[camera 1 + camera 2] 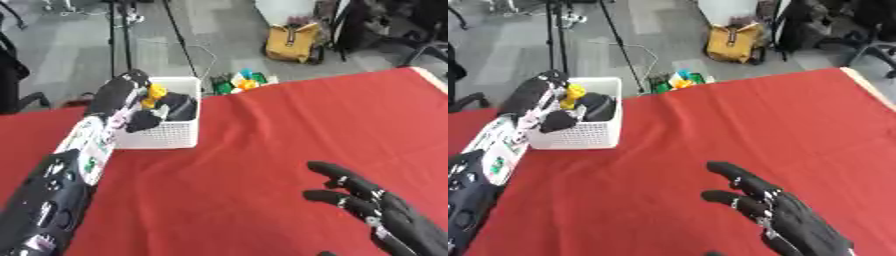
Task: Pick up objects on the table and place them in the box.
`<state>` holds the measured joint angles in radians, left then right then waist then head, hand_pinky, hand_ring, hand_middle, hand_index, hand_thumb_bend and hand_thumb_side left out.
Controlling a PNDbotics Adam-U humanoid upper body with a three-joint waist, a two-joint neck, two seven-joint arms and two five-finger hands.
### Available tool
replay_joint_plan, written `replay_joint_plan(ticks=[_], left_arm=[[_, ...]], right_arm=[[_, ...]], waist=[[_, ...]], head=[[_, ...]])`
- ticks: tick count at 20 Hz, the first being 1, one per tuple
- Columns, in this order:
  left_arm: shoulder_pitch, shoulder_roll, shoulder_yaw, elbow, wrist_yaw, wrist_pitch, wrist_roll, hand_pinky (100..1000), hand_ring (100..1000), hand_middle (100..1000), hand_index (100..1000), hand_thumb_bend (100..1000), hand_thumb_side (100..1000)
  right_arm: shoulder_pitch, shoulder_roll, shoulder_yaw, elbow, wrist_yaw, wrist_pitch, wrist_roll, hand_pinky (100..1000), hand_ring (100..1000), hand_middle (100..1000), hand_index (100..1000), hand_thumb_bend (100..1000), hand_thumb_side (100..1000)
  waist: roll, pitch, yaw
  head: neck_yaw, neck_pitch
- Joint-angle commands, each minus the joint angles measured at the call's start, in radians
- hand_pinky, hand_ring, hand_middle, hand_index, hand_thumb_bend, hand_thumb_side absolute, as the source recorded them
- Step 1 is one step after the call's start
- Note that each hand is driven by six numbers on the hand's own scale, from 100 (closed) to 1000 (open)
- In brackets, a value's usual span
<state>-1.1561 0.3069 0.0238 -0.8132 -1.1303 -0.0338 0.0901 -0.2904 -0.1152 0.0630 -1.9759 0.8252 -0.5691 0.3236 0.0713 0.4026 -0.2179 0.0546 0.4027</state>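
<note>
My left hand reached over the white perforated box at the far left of the red table, fingers bent down inside it; whether they gripped anything I could not tell. A yellow object showed inside the box just beside that hand, with dark shapes next to it. My right hand rested at the lower right, fingers straight and released, holding nothing.

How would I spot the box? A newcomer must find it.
On the red table, look to the far left edge. The white box with perforated walls sits there, under the left hand. Nothing else on the cloth is white, and it holds a yellow object.
</note>
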Motion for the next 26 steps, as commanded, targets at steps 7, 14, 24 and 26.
replay_joint_plan(ticks=[7, 14, 24, 26], left_arm=[[-0.034, 0.02, 0.017, 0.071, -0.073, 0.01, 0.027, 962, 968, 935, 1000, 100, 679], [-0.04, 0.019, 0.012, 0.078, -0.084, -0.017, -0.033, 1000, 1000, 1000, 1000, 100, 884], [-0.062, 0.032, 0.014, 0.063, 0.071, -0.062, -0.401, 1000, 1000, 1000, 1000, 100, 1000], [-0.069, 0.037, 0.013, 0.046, 0.103, -0.058, -0.483, 1000, 1000, 1000, 1000, 100, 1000]], right_arm=[[-0.012, 0.008, 0.008, -0.024, -0.012, -0.013, 0.01, 777, 1000, 1000, 882, 394, 1000], [-0.009, 0.009, 0.007, -0.024, -0.015, -0.012, 0.016, 777, 1000, 1000, 882, 394, 1000], [0.01, 0.004, 0.0, -0.024, -0.021, -0.006, 0.013, 774, 1000, 1000, 878, 398, 1000], [0.013, 0.003, 0.0, -0.024, -0.022, -0.006, 0.013, 774, 1000, 1000, 878, 398, 1000]], waist=[[-0.005, -0.006, -0.016], [-0.004, -0.009, -0.015], [-0.01, -0.032, 0.007], [-0.011, -0.036, 0.01]], head=[[0.02, -0.034], [0.017, -0.022], [0.003, 0.013], [0.001, 0.016]])
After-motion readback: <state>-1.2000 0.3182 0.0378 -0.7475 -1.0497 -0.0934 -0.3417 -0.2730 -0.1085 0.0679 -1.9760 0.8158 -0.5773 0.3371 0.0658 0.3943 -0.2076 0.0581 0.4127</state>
